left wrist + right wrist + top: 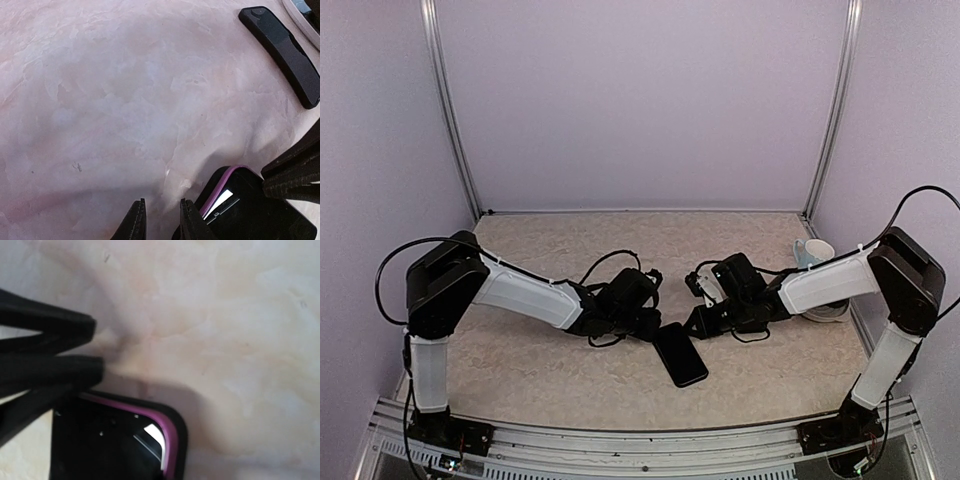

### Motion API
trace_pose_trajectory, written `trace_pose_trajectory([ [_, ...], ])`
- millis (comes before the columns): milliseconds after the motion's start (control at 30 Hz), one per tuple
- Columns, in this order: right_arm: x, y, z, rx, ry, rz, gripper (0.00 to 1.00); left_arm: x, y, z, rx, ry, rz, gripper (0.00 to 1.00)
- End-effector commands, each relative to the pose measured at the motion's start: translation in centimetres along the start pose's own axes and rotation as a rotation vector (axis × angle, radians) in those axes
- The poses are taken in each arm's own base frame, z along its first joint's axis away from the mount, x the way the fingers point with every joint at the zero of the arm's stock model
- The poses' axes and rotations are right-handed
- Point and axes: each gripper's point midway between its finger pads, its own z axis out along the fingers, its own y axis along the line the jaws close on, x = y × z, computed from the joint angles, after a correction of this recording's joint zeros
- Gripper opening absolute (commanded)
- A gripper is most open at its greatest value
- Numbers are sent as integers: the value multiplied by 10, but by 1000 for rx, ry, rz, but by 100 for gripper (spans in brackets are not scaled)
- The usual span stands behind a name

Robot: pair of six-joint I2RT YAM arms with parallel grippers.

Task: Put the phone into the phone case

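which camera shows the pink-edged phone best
Top external: the whole phone lies flat on the table with its full outline in view, though the pink edge doesn't show from there. The left wrist view catches only one corner with the pink edge, low in the frame. The right wrist view shows one close, blurred corner.

Marbled beige bench [550,250]. Pale mug [813,251] stands upright at 2 o'clock, near the far right corner. White dish rim [832,314] at its 6 o'clock.
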Motion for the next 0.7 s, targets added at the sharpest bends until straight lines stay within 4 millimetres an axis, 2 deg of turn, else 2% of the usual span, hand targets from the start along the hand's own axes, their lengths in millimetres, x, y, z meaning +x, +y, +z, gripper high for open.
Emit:
trace_pose_trajectory([
  [0,59,-25,3,106,204,46,10,15,-20,-18,93,37,15,26],
  [233,59,-22,1,92,200,47,10,-1,-51,-31,133,-17,94,28],
  [300,60,-22,1,89,204,46,10,-8,-53,-32,125,-38,102,27],
  [400,59,-21,0,87,201,45,10,-14,-41,-26,90,-25,65,24],
  [500,55,-19,-2,84,188,45,10,-3,-33,-22,80,5,50,22],
  [667,53,-18,-1,82,184,46,9,-10,-49,-37,86,-11,118,22],
])
